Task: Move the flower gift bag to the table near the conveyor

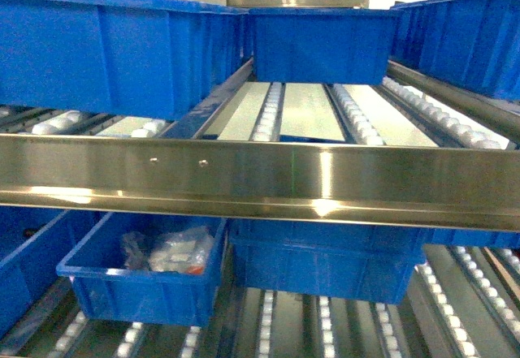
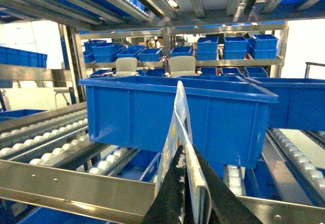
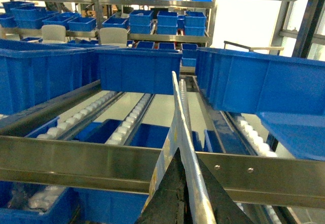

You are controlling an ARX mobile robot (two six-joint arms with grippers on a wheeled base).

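The pale upright strip in the left wrist view is the gripper's own closed fingers. My left gripper (image 2: 186, 152) is shut on nothing. The right wrist view shows the right gripper's own closed fingers rising as a thin strip, and my right gripper (image 3: 179, 154) is shut on nothing too. Both grippers are empty in front of the conveyor (image 1: 260, 181), a steel-framed rack with lanes of white rollers (image 1: 268, 114). Neither gripper nor the bag shows in the head view. The table is out of view.
Blue bins (image 1: 122, 53) (image 1: 321, 45) sit on the upper roller lanes, close behind the steel front rail (image 2: 76, 186) (image 3: 76, 159). A lower bin (image 1: 138, 289) holds plastic-wrapped items. More blue bins (image 3: 167, 21) fill shelves at the back.
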